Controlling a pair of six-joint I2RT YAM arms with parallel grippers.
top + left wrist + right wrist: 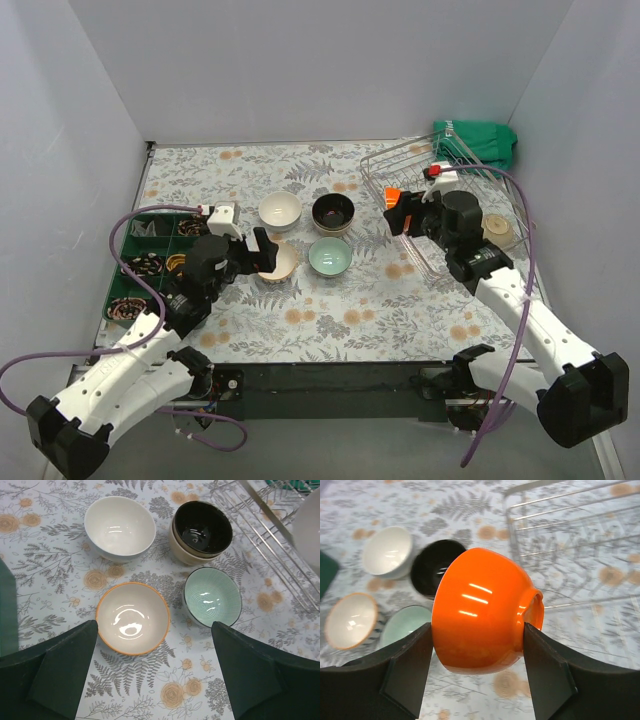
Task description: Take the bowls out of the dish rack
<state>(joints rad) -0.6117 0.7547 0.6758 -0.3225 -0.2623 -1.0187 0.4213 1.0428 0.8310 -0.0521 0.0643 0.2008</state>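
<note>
My right gripper (400, 212) (477, 647) is shut on a glossy orange bowl (480, 605) (392, 198), held on its side above the table just left of the silver wire dish rack (400, 160) (570, 530). A tan bowl (497, 228) lies in the rack behind the arm. On the table stand a white bowl (120, 527), a dark brown bowl (202, 527) nested in a cream one (181, 550), a pale teal bowl (212, 596) and an orange-rimmed cream bowl (132, 617). My left gripper (262, 252) (155, 672) is open and empty, just near of the orange-rimmed bowl.
A green compartment tray (135, 250) with small items lies at the left edge beside my left arm. A green cloth (480, 140) sits behind the rack at the far right. The floral table covering (350, 310) stretches in front of the bowls.
</note>
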